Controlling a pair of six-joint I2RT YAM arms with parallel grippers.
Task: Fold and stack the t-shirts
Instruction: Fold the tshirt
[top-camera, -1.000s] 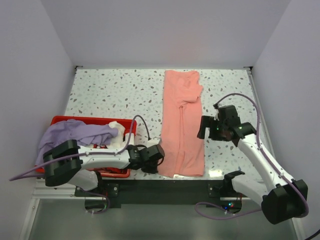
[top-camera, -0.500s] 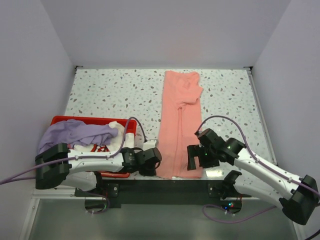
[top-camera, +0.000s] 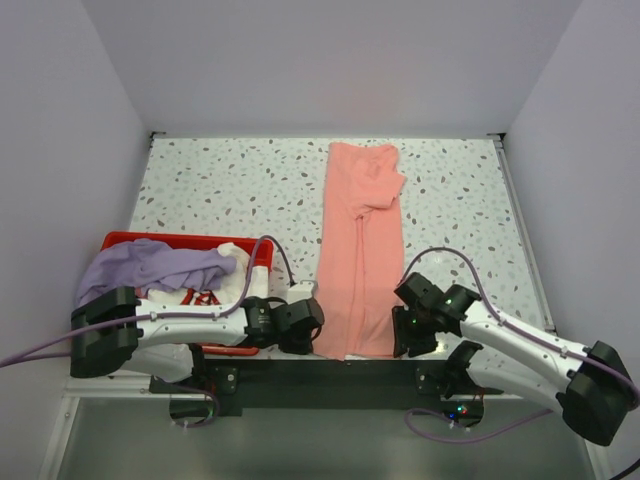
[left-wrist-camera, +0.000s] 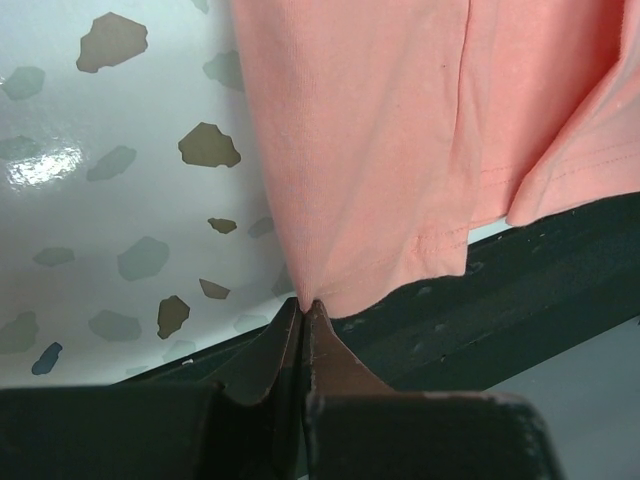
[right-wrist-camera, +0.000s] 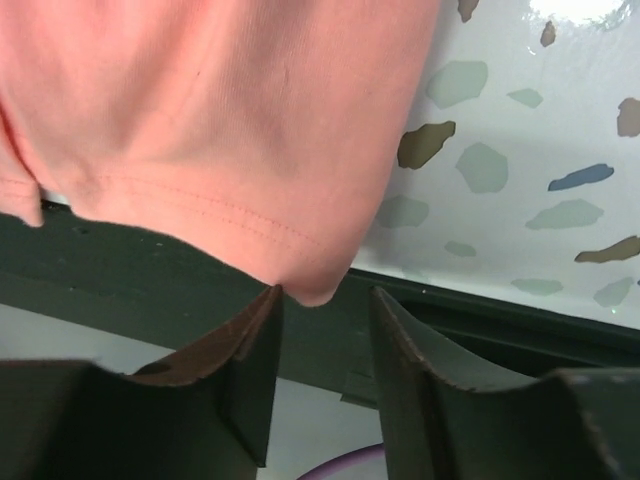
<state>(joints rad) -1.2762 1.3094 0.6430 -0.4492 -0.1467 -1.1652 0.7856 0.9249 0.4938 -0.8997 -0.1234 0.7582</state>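
left pincer (left-wrist-camera: 303, 306) nipping the salmon-pink tee (top-camera: 358, 250), right pincer (right-wrist-camera: 325, 292) agape

my left pincer is pressed together on the near left corner of the salmon-pink tee's hem. in my left wrist view the cloth runs straight into the seam between my two fingers, right at the near edge of the table (top-camera: 220, 190).

my right pincer is spread, one finger on each side of the hem's near right corner. the tip of the cloth sits just at the mouth of the gap, and i cannot tell whether it touches either finger.

the tee lies as a long narrow strip down the middle of the speckled table. its far end is near the back wall, and its near hem laps over the front edge above the dark rail (left-wrist-camera: 520, 300).

well off to the left, the lavender tee (top-camera: 150, 265) is heaped in the red crate (top-camera: 180, 238). the white tee (top-camera: 232, 272) with red print is beside it, just behind my left arm.
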